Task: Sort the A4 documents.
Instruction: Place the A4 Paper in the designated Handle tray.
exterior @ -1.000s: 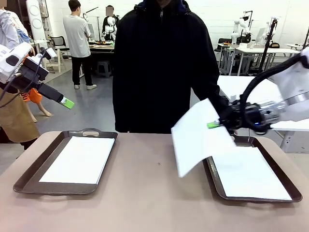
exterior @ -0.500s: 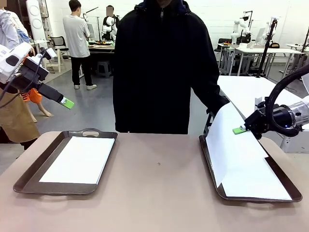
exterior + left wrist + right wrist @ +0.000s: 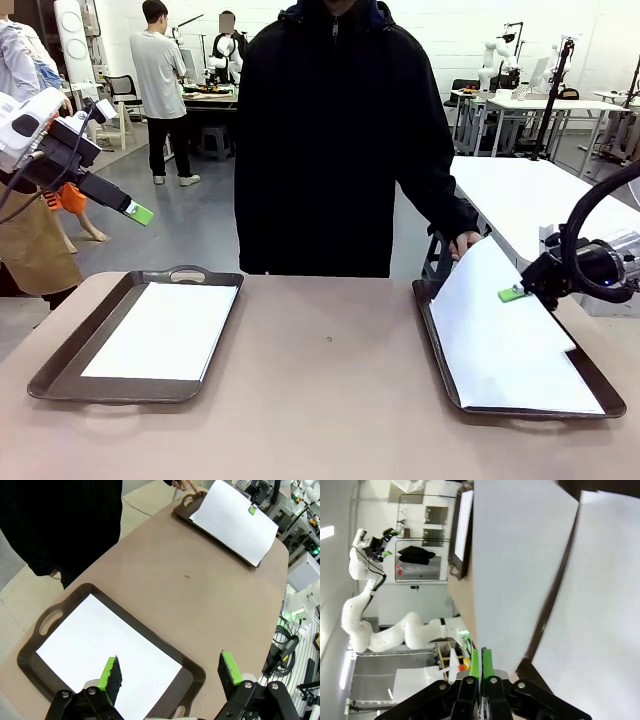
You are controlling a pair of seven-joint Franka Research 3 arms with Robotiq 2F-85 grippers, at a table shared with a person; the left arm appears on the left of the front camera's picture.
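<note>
- Front view: the right gripper [image 3: 512, 294] has its green pads pressed together on the edge of a white sheet [image 3: 490, 325], pinching it.
- That sheet is tilted. Its near part lies over the right tray [image 3: 432, 340], and its far corner lifts up toward the person's hand [image 3: 466, 243].
- The hand is at that far corner; I cannot tell if it grips the paper.
- Under the tilted sheet, another white sheet [image 3: 560, 385] lies flat on the floor of the right tray.
- The right arm comes in from the right side, with a black cable looping over it.
- Right wrist view: the two green fingers [image 3: 474, 664] are shut tight side by side, and the held sheet [image 3: 520, 565] rises up from them. The sheet in the tray [image 3: 600, 610] is beside it.
- The left gripper [image 3: 140, 212] is up in the air at the left, well above the table [image 3: 320, 400] and holding nothing.
- Left wrist view: its two green pads [image 3: 111, 672] are spread wide apart with nothing between them.
- Below them sits the left tray [image 3: 60, 615], dark brown with handles, and one white sheet [image 3: 107, 652] lies flat inside it.
- The two trays are well apart, one at each end of the tan table.
- A person in a black coat [image 3: 335, 140] stands at the far side of the table.
</note>
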